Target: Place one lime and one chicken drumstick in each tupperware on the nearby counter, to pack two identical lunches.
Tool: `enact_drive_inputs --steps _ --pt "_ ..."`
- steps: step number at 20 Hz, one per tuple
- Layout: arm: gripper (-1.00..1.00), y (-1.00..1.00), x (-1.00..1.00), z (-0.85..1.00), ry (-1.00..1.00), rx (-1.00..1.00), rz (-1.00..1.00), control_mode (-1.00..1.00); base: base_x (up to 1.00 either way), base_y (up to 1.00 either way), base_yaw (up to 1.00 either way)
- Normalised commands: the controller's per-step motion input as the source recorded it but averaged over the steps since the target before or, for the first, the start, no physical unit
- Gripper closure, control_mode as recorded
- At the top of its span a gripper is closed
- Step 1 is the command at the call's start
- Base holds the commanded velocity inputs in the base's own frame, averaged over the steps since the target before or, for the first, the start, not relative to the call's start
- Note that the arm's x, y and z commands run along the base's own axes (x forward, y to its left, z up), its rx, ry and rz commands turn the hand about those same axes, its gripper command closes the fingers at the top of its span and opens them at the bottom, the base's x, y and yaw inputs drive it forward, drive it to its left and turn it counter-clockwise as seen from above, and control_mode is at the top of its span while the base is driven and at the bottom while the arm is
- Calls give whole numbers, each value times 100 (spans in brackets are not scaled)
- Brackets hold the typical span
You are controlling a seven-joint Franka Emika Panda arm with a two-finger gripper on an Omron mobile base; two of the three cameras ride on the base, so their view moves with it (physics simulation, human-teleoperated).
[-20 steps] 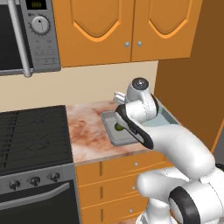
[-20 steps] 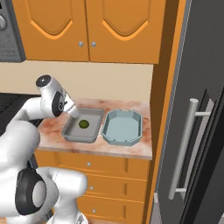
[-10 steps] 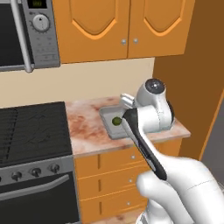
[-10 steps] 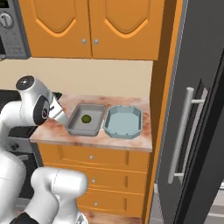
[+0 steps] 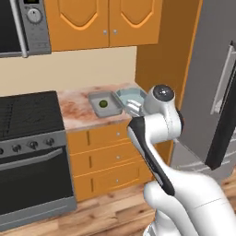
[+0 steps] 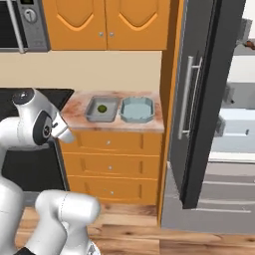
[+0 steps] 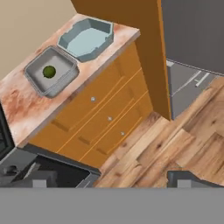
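Presently: grey rectangular tupperware (image 7: 51, 71) on counter (image 7: 26, 109), one lime (image 7: 49, 71) inside; blue-green octagonal tupperware (image 7: 86, 38) just beside, right. Gripper (image 7: 109, 178) fingers spread, grasping nothing.

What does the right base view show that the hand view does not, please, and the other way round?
Right base view alone: the microwave, the upper cabinet doors and the open fridge door with its long handle.

Hand view alone: the open gripper, its fingertips spread wide with nothing between them.

Both: the counter, the grey tupperware holding one lime, the empty blue-green tupperware beside it, and the drawers below.
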Motion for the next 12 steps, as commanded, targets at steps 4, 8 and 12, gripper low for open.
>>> enact_drive_inputs --steps 4,8,12 --pt "-100 0 0 0 0 0 0 100 -100 -61 -36" --pt "-100 0 0 0 0 0 0 100 -100 -86 -35" --pt "-100 0 0 0 0 0 0 100 -96 -100 -30"
